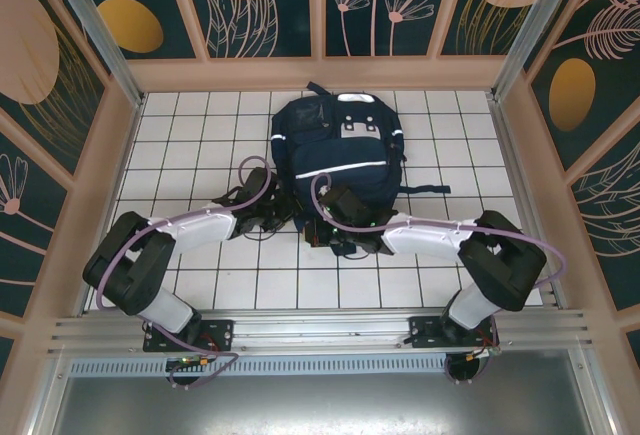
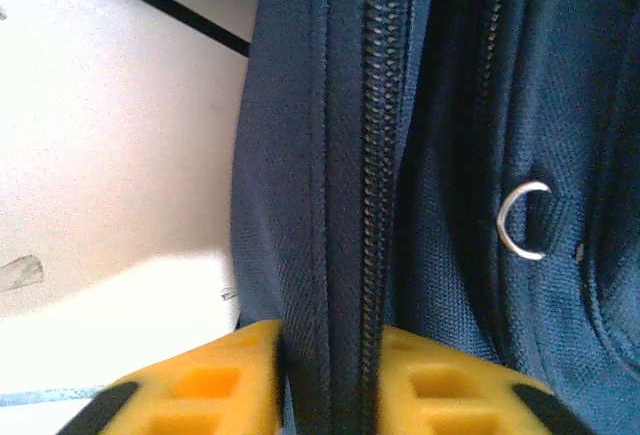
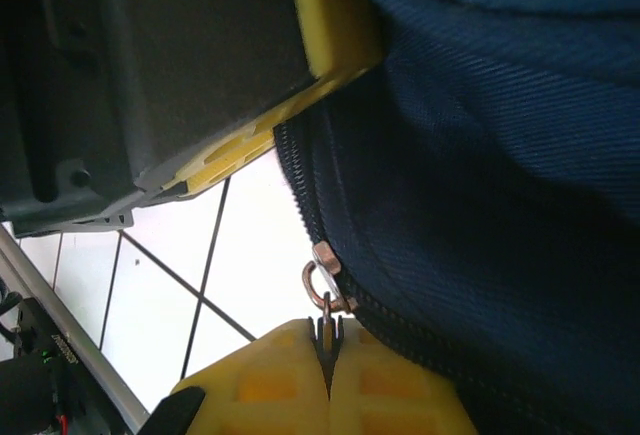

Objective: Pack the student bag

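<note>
Contents of student bag [image 1: 335, 145] hidden behind navy fabric. Lies centred toward far edge of tabletop [image 1: 200, 285]. Pinched at zip seam [image 2: 375, 155] by left gripper [image 2: 330, 385]; zip pull [image 3: 322, 290] nipped between pressed-together tips of right gripper [image 3: 328, 380].

— What's underneath everything?
— A surface [image 1: 200, 155] of white square tiles with dark grout lines.
— And around it?
— Wall panels [image 1: 260, 5] on three sides, dark teal with peach leaves and flowers, set in pale wooden framing [image 1: 320, 73]. A ribbed aluminium rail [image 1: 320, 333] runs along the near edge, with grey sheet metal [image 1: 320, 405] below it.
</note>
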{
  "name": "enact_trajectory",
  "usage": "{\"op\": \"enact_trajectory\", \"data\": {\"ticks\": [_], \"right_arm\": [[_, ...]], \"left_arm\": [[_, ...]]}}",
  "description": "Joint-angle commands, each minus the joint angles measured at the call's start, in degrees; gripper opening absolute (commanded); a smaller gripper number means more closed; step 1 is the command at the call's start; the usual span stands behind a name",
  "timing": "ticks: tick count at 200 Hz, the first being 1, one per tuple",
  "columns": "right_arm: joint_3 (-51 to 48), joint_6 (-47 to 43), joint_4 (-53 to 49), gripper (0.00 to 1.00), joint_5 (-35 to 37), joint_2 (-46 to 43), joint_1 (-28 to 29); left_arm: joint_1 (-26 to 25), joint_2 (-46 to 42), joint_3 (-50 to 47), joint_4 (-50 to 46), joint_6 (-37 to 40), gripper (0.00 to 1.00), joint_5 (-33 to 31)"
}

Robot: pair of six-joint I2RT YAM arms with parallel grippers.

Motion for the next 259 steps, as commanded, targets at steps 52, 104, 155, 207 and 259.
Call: {"op": "enact_trajectory", "data": {"ticks": [52, 104, 155, 207, 259], "right_arm": [[-6.4, 2.8, -1.6, 0.0, 3.4, -7.3, 0.2], [-8.7, 3.2, -3.8, 0.0, 5.9, -11.0, 0.1], [-9.8, 2.8, -6.8, 0.09, 7.7, -13.5, -0.2], [-12.5, 3.0, -7.1, 0.12, 8.2, -16.8, -0.9], [-14.0, 2.8, -6.8, 0.09, 7.2, -19.6, -1.7]], "left_arm": [[0.0, -1.4, 1.9, -0.4, 2.2, 0.0, -5.1], [0.0, -1.9, 2.6, -1.4, 2.6, 0.0, -6.1], [0.0, -3.2, 3.2, -3.0, 3.4, 0.0, -7.4], [0.1, -3.7, 3.8, -3.8, 3.6, 0.0, -7.9], [0.2, -4.1, 3.7, -3.9, 3.7, 0.0, -7.9]]}}
